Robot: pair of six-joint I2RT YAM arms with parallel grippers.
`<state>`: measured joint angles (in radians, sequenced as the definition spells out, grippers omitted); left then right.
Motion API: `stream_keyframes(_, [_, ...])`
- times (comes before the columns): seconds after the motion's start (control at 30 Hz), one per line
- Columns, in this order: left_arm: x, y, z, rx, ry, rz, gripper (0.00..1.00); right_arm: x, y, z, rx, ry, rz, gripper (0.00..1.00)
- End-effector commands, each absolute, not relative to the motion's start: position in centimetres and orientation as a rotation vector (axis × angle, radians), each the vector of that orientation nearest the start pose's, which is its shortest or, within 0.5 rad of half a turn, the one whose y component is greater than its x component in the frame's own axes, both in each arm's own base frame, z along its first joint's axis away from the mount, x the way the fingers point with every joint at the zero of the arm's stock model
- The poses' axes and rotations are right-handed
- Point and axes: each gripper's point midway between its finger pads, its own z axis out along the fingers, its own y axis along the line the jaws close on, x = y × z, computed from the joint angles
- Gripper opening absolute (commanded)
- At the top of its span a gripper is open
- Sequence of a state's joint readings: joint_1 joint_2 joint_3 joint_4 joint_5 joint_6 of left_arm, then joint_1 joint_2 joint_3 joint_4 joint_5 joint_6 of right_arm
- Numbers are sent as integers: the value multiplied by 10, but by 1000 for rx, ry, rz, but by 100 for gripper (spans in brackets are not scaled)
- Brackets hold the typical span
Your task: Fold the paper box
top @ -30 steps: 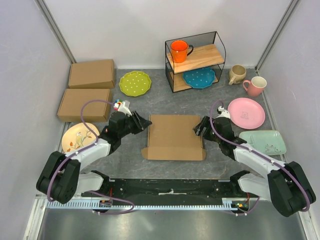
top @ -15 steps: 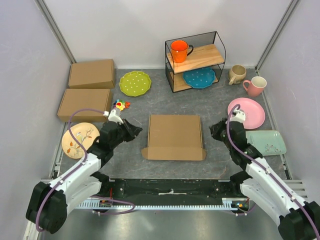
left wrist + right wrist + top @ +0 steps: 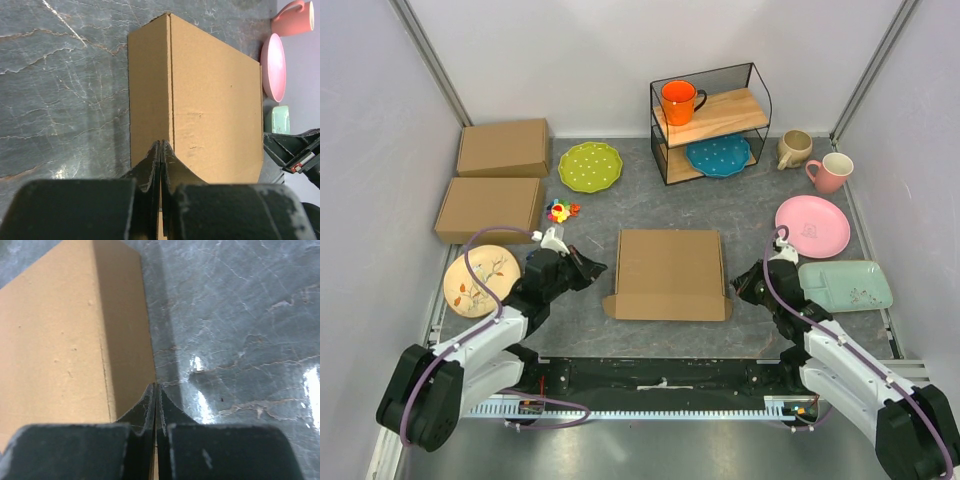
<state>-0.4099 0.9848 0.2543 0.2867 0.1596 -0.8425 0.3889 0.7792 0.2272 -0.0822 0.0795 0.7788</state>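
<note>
The paper box [image 3: 670, 272] lies closed and flat in the middle of the grey table, a brown cardboard mailer with small tabs sticking out at its near corners. My left gripper [image 3: 592, 268] sits just left of the box, apart from it, shut with nothing held. My right gripper [image 3: 741, 289] sits just right of the box near its front corner, also shut and empty. In the left wrist view the shut fingertips [image 3: 160, 145] point at the box [image 3: 215, 100]. In the right wrist view the shut tips [image 3: 156, 387] hover by the box's side wall [image 3: 125, 340].
Two closed cardboard boxes [image 3: 503, 147] [image 3: 488, 208] lie at the back left, with a green plate [image 3: 590, 165] and a small toy [image 3: 560, 211] nearby. A wire shelf [image 3: 710, 120] holds an orange mug and blue plate. Mugs [image 3: 793, 148] [image 3: 830, 172], a pink plate [image 3: 812, 225], a green tray [image 3: 845, 284] and a floral plate [image 3: 480, 280] line the sides.
Both grippers have moved away from the box's sides, closed fully and drawn back toward the near edge. The box has stayed in place.
</note>
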Motion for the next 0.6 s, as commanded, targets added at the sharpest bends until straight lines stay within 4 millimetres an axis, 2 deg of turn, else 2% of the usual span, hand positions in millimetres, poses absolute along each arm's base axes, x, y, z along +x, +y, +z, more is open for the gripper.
stream_keyframes(0.0, [258, -182, 96, -357, 2061, -1007, 2, 241, 128, 65, 456, 2137, 684, 0])
stream_keyframes(0.33, [257, -178, 74, -424, 2128, -970, 2, 236, 136, 56, 433, 2154, 735, 0])
stream_keyframes(0.57, [256, -175, 69, -433, 2142, -950, 2, 233, 138, 52, 423, 2163, 757, 0])
